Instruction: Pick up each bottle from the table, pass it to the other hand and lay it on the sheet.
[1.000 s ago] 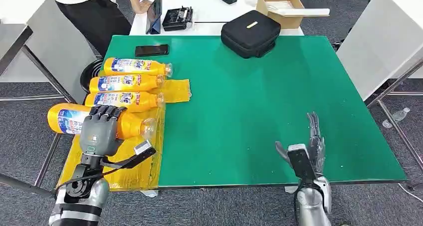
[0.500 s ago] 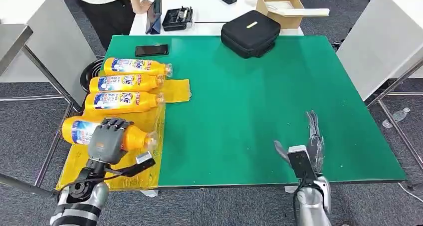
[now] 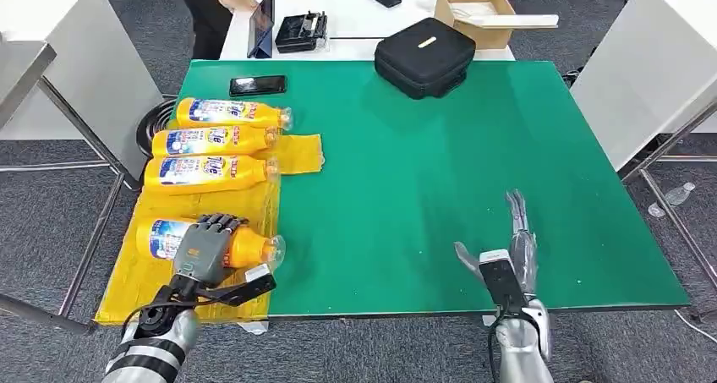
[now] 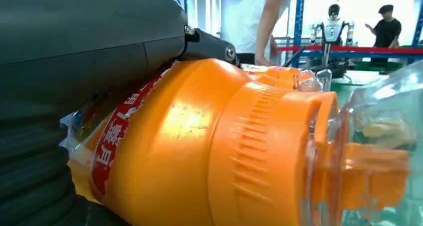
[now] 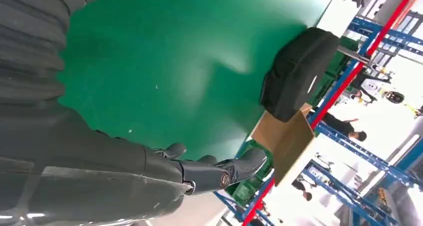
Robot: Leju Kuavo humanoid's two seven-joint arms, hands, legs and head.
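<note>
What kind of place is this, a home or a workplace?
Probably a robot lab or industrial test hall: blue steel racking, another humanoid robot in the background, and a green work table among white desks.

Lower left of the head view: grey left hand (image 3: 201,249) with dark fingers, silver arm, black cable. Lower right: matching right hand (image 3: 514,252).

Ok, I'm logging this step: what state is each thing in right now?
Left hand: gripping the fourth bottle.
Fourth bottle: lying on its side on the yellow sheet, capped.
Other three bottles: lying in a row.
Right hand: open, empty.
Black case: closed.
Cardboard box: open.
</note>
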